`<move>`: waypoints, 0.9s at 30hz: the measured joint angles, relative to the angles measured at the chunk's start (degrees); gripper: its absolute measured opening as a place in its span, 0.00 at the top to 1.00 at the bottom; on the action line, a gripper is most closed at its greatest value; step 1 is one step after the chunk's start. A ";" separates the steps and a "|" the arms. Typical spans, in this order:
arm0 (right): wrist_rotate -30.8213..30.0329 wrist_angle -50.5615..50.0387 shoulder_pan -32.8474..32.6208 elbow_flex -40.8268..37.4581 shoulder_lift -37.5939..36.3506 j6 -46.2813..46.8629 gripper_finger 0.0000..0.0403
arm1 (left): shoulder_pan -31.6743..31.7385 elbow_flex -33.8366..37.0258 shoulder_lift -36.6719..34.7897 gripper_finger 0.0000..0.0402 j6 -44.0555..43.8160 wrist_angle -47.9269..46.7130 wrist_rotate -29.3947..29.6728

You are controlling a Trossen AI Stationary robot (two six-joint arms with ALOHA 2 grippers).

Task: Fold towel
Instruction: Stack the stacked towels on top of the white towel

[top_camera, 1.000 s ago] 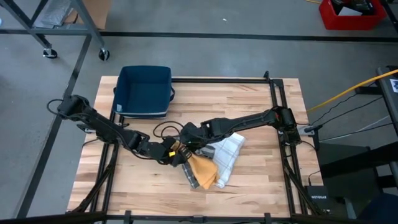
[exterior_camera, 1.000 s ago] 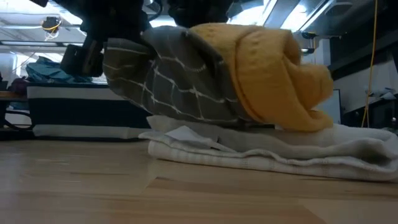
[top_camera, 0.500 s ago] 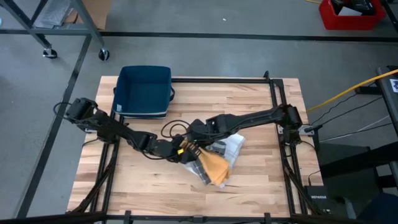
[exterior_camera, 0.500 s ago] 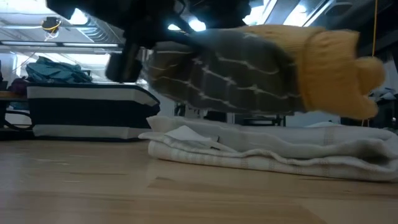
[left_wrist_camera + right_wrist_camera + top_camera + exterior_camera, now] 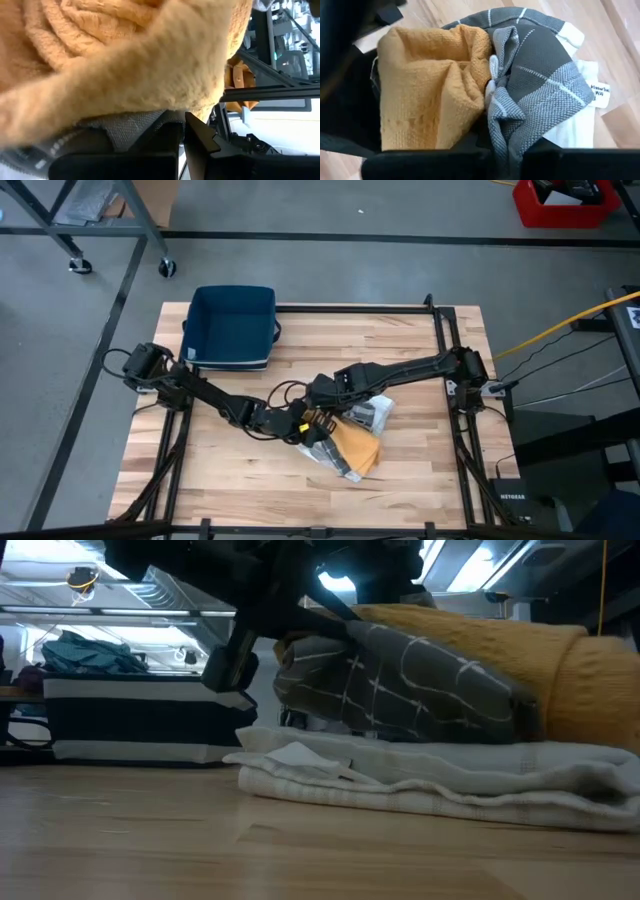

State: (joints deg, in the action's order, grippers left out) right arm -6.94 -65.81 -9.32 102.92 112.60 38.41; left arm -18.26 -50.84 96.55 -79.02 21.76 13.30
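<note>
Left gripper [image 5: 305,428]: you have it clenched on the bundled towels, centre of the high view.
Right gripper [image 5: 322,416]: clamped on the grey checked towel [image 5: 420,690].
Yellow towel [image 5: 355,448]: lower centre, over the white towel [image 5: 420,790].
Blue bin [image 5: 233,325]: upper left.

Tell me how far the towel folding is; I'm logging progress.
Done: a white towel lies folded flat on the table. In hand: the left gripper and right gripper, both shut on the grey-and-yellow towel, hold it bunched over the white one. Left: flattening and folding it.
</note>
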 joint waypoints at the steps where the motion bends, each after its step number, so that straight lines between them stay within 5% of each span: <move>1: -0.02 0.11 0.27 0.01 0.00 -0.80 0.96 | 0.08 -0.05 0.04 1.00 0.02 0.12 0.00; 14: 0.04 -0.31 1.51 0.01 0.00 -4.45 0.96 | 0.22 -0.05 0.09 0.98 4.17 -1.73 1.53; 27: 3.06 -2.96 1.44 0.03 0.02 -4.43 0.76 | 0.13 -0.05 0.09 0.74 10.45 -4.52 0.51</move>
State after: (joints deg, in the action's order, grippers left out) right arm -3.88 -68.77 -7.88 102.96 112.62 33.98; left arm -18.13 -50.89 96.64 -68.58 17.24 13.81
